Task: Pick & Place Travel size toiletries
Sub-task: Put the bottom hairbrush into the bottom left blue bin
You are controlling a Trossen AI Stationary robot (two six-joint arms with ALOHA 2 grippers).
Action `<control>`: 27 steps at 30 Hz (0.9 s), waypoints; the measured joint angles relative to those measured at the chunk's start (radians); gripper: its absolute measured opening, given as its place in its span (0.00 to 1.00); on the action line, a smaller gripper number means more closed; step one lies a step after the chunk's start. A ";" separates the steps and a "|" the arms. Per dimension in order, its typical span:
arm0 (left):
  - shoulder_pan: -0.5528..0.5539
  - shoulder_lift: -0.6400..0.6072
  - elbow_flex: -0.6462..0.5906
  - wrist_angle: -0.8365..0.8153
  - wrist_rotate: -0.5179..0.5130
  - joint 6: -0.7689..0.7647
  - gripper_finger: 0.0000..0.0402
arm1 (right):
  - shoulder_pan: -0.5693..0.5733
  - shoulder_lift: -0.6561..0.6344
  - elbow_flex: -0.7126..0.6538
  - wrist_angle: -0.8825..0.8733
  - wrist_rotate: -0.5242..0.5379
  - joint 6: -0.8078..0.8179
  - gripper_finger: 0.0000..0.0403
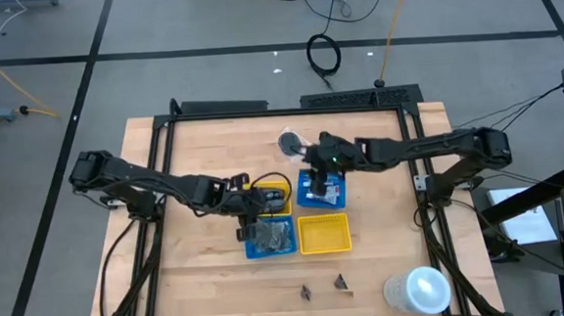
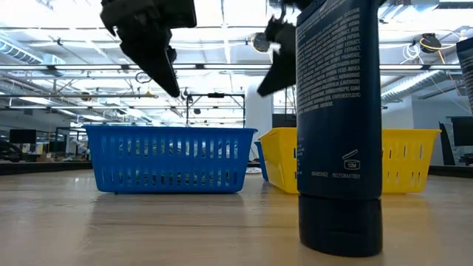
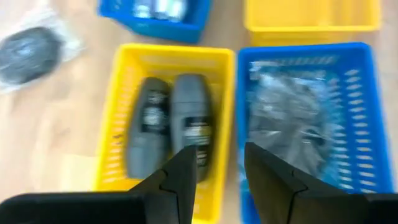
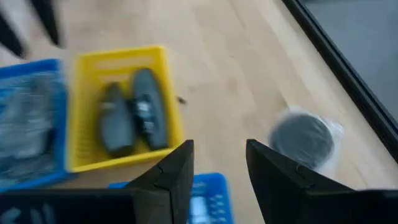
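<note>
High view: my desk point(image 1: 211, 280) is a pale wooden top in a black frame, on a grey floor crossed by dark lines, with cables coiled beyond its far edge. Four small baskets sit bunched at mid-desk, and I take the yellow basket with two dark bottles point(image 1: 275, 196) as my landmark. My left pincer point(image 1: 249, 219) hangs over its near edge, where the blue basket of clear wrapped bits point(image 1: 270, 238) adjoins it. Its fingers are parted a little and hold nothing. To the landmark's right is the blue basket point(image 1: 321, 190) holding the travel size toiletries point(image 1: 323, 188), small white tubes with blue marks. My right pincer point(image 1: 314, 166) hovers over this basket's far edge, fingers likewise parted and bare. An empty yellow basket point(image 1: 324, 234) lies diagonally nearer, right of the landmark. A dark disc in a clear bag point(image 1: 290, 143) rests beyond the landmark. Two small black clips point(image 1: 323, 289) and a white-capped container point(image 1: 418, 291) stand near the front edge. Low down, a dark bottle point(image 2: 339, 125) looms close, with a bright hall of ceiling lights behind.
</note>
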 joint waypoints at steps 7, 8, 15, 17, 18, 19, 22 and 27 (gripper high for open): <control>0.074 -0.023 0.000 0.003 -0.029 -0.040 0.33 | -0.143 0.082 -0.002 0.001 -0.064 0.007 0.35; 0.083 -0.023 0.000 -0.001 -0.028 -0.040 0.33 | -0.163 0.089 -0.002 0.000 -0.075 0.008 0.35; 0.134 -0.022 0.000 0.019 -0.028 -0.015 0.33 | -0.284 0.152 0.021 -0.008 -0.137 0.063 0.35; 0.139 -0.022 0.000 0.034 -0.028 0.002 0.33 | -0.307 0.186 0.040 -0.017 -0.166 0.062 0.35; 0.141 -0.022 0.000 0.040 -0.027 0.008 0.33 | -0.318 0.205 0.051 -0.018 -0.179 0.062 0.35; 0.142 -0.022 0.000 0.047 -0.024 0.011 0.33 | -0.329 0.221 0.059 -0.032 -0.186 0.062 0.35; 0.144 -0.022 0.000 0.066 -0.018 0.014 0.33 | -0.354 0.280 0.087 -0.052 -0.189 0.073 0.35; 0.143 -0.022 0.000 0.080 -0.014 0.022 0.33 | -0.393 0.345 0.126 -0.055 -0.236 0.087 0.35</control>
